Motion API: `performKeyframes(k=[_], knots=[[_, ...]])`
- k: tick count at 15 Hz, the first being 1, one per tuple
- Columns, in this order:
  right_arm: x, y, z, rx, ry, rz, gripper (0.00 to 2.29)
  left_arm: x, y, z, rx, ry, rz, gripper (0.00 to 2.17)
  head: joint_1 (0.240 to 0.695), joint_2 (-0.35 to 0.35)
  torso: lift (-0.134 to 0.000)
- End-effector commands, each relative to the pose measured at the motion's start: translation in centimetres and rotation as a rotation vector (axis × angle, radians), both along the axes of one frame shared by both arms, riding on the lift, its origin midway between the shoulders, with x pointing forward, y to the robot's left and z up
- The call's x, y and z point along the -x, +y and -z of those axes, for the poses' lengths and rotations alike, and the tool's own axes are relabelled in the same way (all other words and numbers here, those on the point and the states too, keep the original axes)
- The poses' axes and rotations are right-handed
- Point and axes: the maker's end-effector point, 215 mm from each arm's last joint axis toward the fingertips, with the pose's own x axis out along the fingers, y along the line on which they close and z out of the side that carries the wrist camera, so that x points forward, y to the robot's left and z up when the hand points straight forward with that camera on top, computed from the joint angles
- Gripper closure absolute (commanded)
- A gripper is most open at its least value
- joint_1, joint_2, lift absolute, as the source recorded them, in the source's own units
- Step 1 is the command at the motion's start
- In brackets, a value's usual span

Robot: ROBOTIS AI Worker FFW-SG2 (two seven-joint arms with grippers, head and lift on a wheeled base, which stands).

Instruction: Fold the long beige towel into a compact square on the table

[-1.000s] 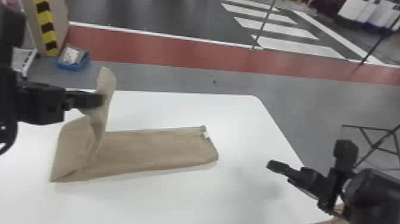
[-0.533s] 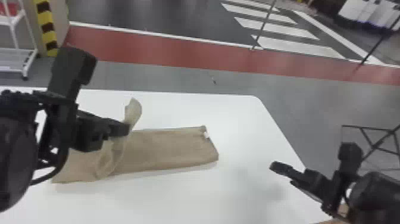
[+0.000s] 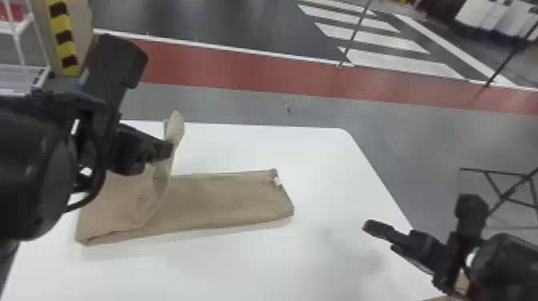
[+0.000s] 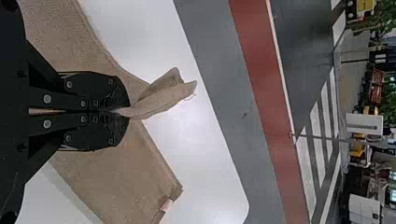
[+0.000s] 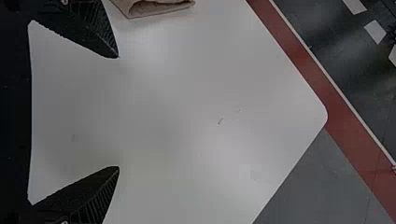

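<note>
A grey floor (image 3: pixel 224 102) spreads behind everything, crossed by a red band (image 3: pixel 240 66) and, farther off, white crossing stripes (image 3: pixel 372 36). On it stands the white table (image 3: pixel 332 160), with rounded corners. Beyond the table's far left are a white shelf rack (image 3: pixel 22 78) and a yellow-and-black striped strip (image 3: pixel 63 40). The beige towel (image 3: pixel 224 200) lies on the left and middle of the table as a long, flat strip, its left part doubled over, with one portion of the upper layer lifted clear. The left gripper (image 3: pixel 165 150) is clamped on that raised portion, the cloth pinched between its fingertips and a loose flap poking past them. The right gripper (image 3: pixel 385 239) is over the table's right side, fingers spread wide, empty. A small white label (image 3: pixel 277 181) sits at the towel's right end, near its far corner.
</note>
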Motion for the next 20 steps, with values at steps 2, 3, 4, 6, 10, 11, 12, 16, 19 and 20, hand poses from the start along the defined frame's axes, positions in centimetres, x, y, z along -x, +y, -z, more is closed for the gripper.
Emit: performKeyframes(k=[2, 3, 4, 6, 10, 11, 12, 16, 19, 20], knots=[[-0.1, 0.5, 0.2, -0.003, 0.005, -0.010, 0.01, 2.2, -3.0, 2.7, -0.099, 0.006, 0.043, 0.00, 0.695, -0.350, -0.124], [-0.2, 0.6, 0.1, -0.001, 0.003, -0.013, 0.01, 2.8, -3.8, 3.2, -0.113, 0.009, 0.061, 0.00, 0.695, -0.350, -0.124], [-0.3, 0.7, 0.1, 0.001, 0.003, -0.016, 0.01, 3.1, -4.3, 3.7, -0.125, 0.015, 0.074, 0.02, 0.695, -0.350, -0.124], [-0.3, 0.6, -0.2, 0.007, -0.002, -0.013, 0.01, 3.6, -5.1, 4.0, -0.141, 0.012, 0.091, 0.03, 0.695, -0.350, -0.124], [-1.6, 0.7, -2.1, 0.025, -0.044, -0.030, 0.01, 4.1, -4.5, 4.5, -0.119, 0.027, 0.078, 0.03, 0.695, -0.350, -0.124], [-2.6, 1.5, -3.1, 0.029, -0.067, -0.051, 0.01, 4.3, -3.1, 5.1, -0.087, 0.055, 0.049, 0.03, 0.695, -0.350, -0.124], [-3.8, 2.4, -4.2, 0.036, -0.092, -0.076, 0.01, 4.7, -1.8, 6.0, -0.048, 0.092, 0.026, 0.03, 0.695, -0.350, -0.124], [-9.2, 9.9, -6.9, 0.061, -0.144, -0.235, 0.02, 4.7, 4.0, 6.4, 0.098, 0.089, -0.080, 0.03, 0.695, -0.350, -0.124], [-11.2, 14.6, -6.7, 0.088, -0.123, -0.334, 0.03, 4.6, 7.4, 6.1, 0.205, 0.061, -0.113, 0.03, 0.695, -0.320, -0.124], [-11.5, 16.5, -5.5, 0.097, -0.092, -0.373, 0.04, 5.1, 8.4, 6.5, 0.224, 0.069, -0.130, 0.03, 0.695, -0.291, -0.124]])
